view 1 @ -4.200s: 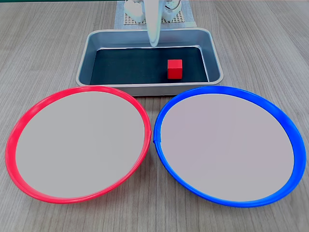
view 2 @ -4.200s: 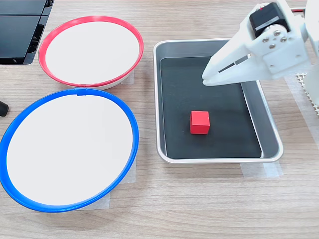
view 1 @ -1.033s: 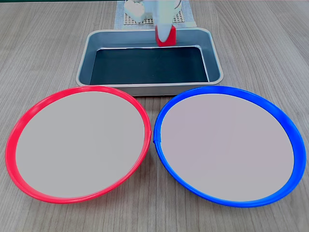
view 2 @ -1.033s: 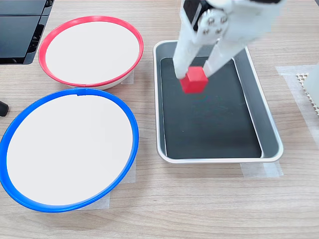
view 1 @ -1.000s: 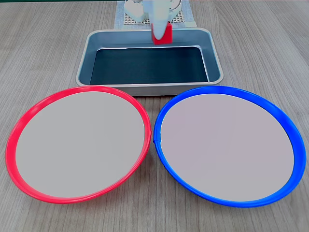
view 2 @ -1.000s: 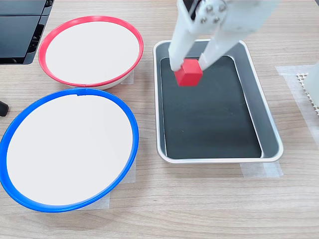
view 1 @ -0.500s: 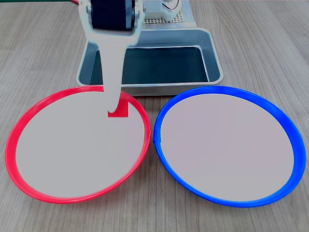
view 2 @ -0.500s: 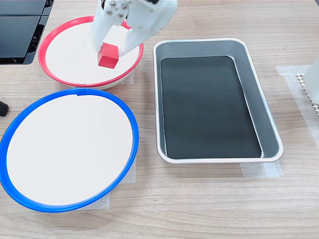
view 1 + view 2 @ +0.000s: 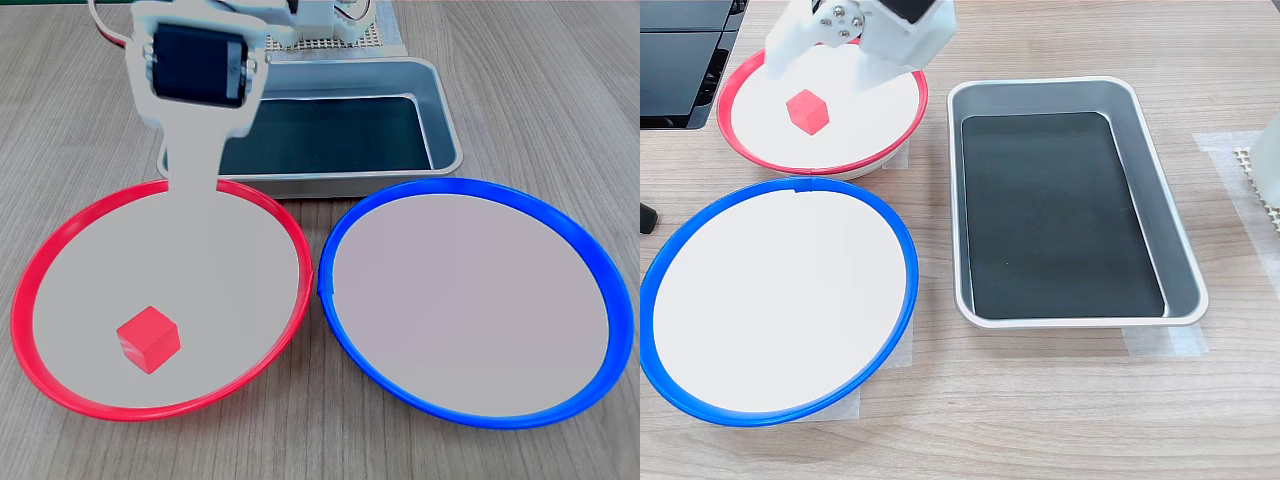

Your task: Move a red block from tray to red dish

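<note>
Red block (image 9: 807, 110): seen lying free inside the red dish (image 9: 902, 136), apart from its rim.
Tool (image 9: 825, 62): held spread wide above the dish, nothing gripped.
Tray (image 9: 1177, 262): black bottom left bare.

Pale wood-grain tabletop (image 9: 560, 90); even light

Bright red block (image 9: 148, 339) on a red-rimmed pale grey dish (image 9: 60, 236); silver-grey tray (image 9: 1145, 160), black bottom; white tool (image 9: 820, 62).

Arm stretched fwd, fingers (image 9: 780, 58) spread apart, gripping nothing.
</note>
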Available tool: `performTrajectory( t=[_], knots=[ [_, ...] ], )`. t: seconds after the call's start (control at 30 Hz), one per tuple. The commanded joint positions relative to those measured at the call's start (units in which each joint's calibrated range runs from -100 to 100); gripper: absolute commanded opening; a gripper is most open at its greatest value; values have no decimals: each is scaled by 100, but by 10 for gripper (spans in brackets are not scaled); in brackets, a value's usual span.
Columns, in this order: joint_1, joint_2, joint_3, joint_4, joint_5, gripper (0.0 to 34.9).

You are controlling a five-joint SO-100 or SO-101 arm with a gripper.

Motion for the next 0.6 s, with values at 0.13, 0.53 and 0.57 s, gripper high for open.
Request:
performTrajectory(
  t=[0.13,0.53,0.57],
  knots=[
    [-595,-3705,2885,-187,-947,2],
    [-1018,-10230,8875,193,-972,1],
    [-990,-10375,8884,333,-962,1]
  ],
)
